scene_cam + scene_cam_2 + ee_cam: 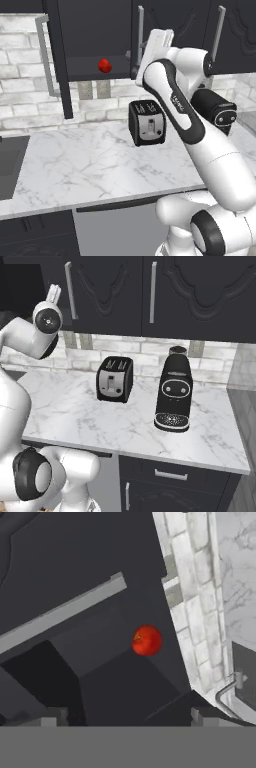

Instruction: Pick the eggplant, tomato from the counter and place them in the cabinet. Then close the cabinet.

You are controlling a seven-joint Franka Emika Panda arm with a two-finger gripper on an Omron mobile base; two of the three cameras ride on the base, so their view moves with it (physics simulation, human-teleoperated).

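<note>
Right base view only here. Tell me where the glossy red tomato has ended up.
Observer: The glossy red round tomato sits on the bottom shelf of the black carved-panel wall cabinet, left of the doors you see.
Operator: Report that cabinet's door.
Observer: Its door stands swung wide open, with the long silver bar handle sticking out over the white marble counter.

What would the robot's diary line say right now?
tomato: in cabinet | door: open | pincer: open, empty | toaster: on counter
</note>
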